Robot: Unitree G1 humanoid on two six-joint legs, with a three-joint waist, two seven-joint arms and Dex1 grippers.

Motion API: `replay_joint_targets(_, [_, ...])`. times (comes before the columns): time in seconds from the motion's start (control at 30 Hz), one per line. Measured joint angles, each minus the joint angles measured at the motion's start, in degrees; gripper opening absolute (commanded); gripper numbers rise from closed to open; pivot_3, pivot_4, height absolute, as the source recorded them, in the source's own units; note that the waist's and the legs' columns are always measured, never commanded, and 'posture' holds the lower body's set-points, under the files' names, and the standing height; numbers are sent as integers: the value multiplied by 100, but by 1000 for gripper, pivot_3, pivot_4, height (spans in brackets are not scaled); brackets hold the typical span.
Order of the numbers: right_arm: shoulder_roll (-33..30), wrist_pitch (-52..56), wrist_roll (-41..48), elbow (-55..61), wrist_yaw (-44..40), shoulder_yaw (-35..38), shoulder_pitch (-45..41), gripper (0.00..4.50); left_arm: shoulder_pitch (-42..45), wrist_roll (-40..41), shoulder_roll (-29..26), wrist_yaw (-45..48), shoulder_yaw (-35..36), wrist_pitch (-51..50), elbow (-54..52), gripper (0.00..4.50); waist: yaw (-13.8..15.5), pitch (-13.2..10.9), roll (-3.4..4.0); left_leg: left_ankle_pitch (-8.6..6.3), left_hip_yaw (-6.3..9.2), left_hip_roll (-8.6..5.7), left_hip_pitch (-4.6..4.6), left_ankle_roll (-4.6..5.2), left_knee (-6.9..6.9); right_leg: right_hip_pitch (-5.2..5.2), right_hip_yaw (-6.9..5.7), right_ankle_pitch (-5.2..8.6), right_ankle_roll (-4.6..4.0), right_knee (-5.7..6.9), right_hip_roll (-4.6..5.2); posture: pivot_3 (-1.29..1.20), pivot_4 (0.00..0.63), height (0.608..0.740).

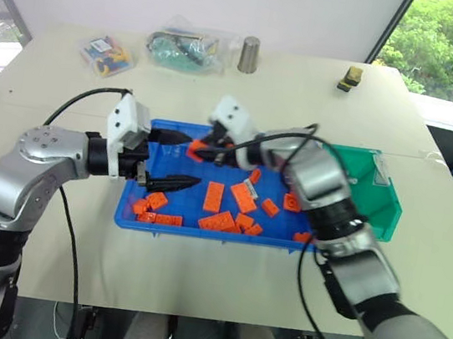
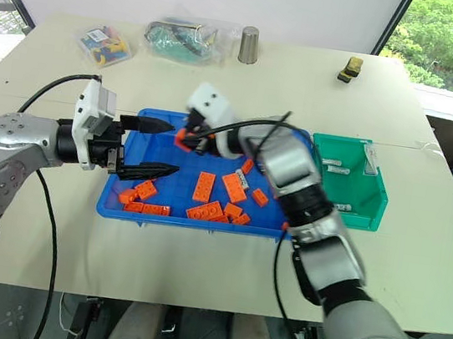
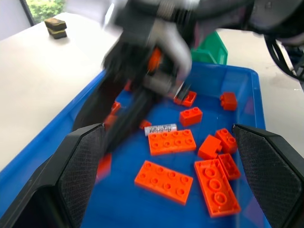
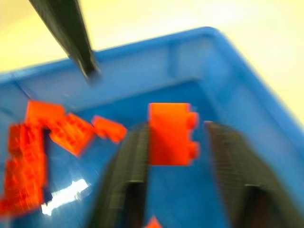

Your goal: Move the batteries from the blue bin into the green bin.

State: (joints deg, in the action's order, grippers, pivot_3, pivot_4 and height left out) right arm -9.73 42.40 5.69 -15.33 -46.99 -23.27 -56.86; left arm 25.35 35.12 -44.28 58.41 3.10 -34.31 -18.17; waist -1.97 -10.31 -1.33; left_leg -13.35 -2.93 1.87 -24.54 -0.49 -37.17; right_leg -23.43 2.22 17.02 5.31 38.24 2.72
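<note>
One battery (image 3: 160, 129) lies on the floor of the blue bin (image 2: 202, 221), a silver cell with print on it, among scattered orange bricks (image 2: 204, 186) and well to the right of the right gripper's fingers and nearer the front. More batteries (image 2: 338, 166) lie in the green bin (image 2: 373, 209), which stands touching the blue bin's end, beyond the right arm's forearm. The right gripper (image 2: 187, 136) hangs over the far part of the blue bin with an orange brick (image 4: 171, 134) between its two fingers; the brick sits against one finger with a gap to the other, so I cannot tell whether it is truly clamped. The left gripper (image 2: 162, 147) faces it across the bin, its fingers spread wide and holding nothing, one above the bricks near the front wall.
</note>
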Motion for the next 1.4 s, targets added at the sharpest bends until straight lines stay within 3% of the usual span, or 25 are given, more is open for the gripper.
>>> replay_joint_targets(0.03, [17, -73, -54, -54, 3, -100, 0, 3719, -6, 2, -3, -5, 1, -3, -2, 4500, 15, 0, 0, 0, -1, -3, -1, 0, -1, 1, 0, 0, 0, 0, 5, 0, 150, 739])
replay_joint_targets(0.2, [-314, -70, -94, 58, -131, -89, 4, 3719, -81, 8, -21, -13, 51, -6, -31, 4500, 80, 0, 0, 0, -3, -2, 0, 0, 0, -2, 0, 0, 0, 0, 5, 0, 150, 739])
replay_joint_targets(0.47, [-2153, 834, 117, 1714, -605, 395, 947, 3719, -181, 3, -47, -13, 87, 3, -55, 4500, 112, 1, -2, -1, -3, 0, 2, 2, 3, 3, -3, 0, 0, -7, 5, 0, 150, 739])
replay_joint_targets(0.57, [-2449, 997, 194, 2072, -685, 396, 1277, 3719, -134, -23, -15, -5, 56, 29, -34, 4500, 48, 1, -1, -1, -5, 4, 6, 2, 5, -2, 0, 0, 0, -4, -11, 0, 150, 739])
replay_joint_targets(0.93, [-2693, 986, 185, 2153, -384, 400, 1644, 3719, -84, -75, 2, 19, 42, 114, 8, 4500, 105, 1, -2, -1, -4, 4, 4, 2, 2, 0, 1, 0, 0, -5, -8, 0, 150, 739])
replay_joint_targets(1.4, [-2633, 401, 125, 1406, -234, 444, 1718, 3719, -84, -69, -6, 9, 46, 108, -3, 4500, 113, 2, -3, -1, -2, 3, 5, 2, 0, 5, 1, 0, 0, -6, -8, 0, 150, 739])
